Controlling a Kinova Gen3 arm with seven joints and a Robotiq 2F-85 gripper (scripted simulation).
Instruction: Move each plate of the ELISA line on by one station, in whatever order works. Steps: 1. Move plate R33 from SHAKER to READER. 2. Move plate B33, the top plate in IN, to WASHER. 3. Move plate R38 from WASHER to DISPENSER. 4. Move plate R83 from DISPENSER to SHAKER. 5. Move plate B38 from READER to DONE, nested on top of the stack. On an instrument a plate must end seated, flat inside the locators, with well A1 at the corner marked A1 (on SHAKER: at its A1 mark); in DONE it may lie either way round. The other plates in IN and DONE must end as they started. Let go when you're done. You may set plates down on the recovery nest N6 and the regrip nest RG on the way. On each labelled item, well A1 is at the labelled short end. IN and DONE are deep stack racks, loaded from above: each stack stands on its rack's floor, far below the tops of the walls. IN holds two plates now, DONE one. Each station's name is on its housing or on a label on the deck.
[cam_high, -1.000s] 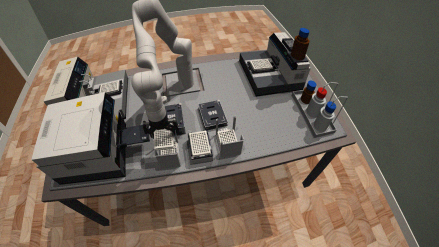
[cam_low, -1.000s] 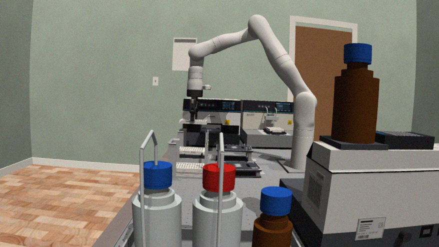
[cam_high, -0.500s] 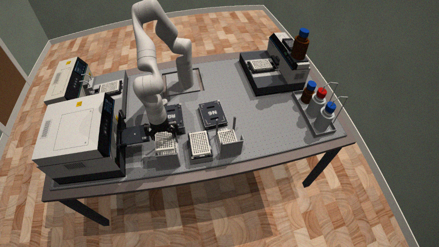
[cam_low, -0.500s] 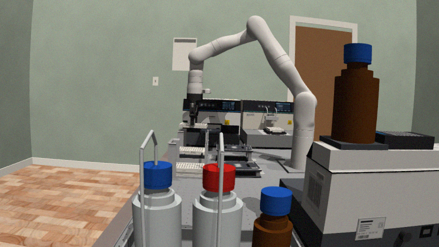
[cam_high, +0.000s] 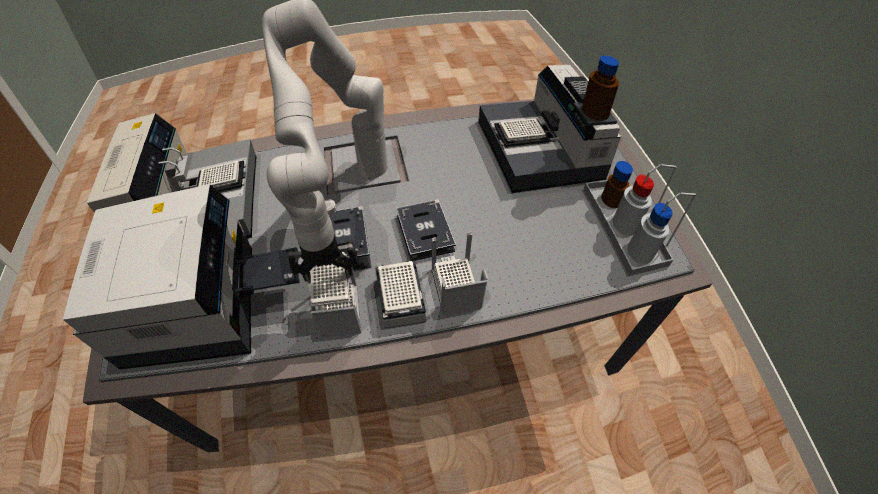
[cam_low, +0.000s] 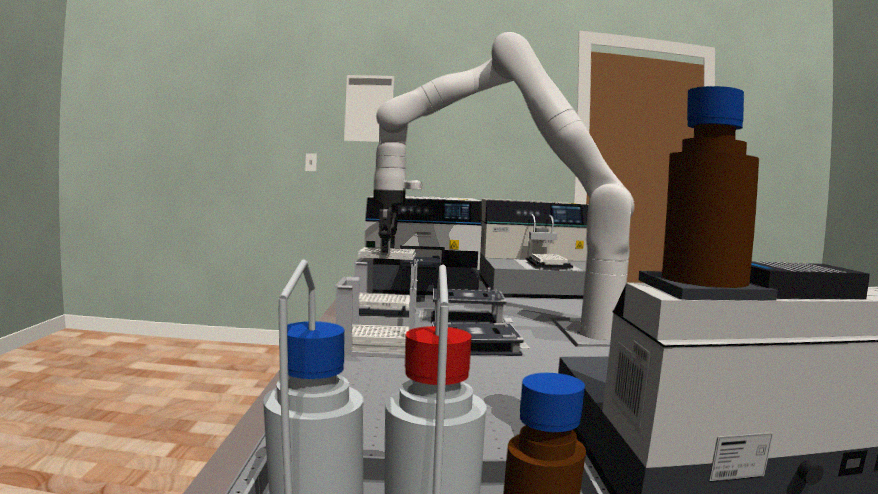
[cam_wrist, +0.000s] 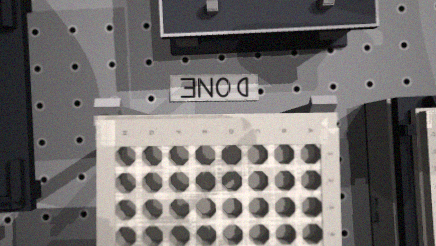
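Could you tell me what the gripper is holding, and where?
A white well plate over the DONE rack; where the jaws grip it is hidden.
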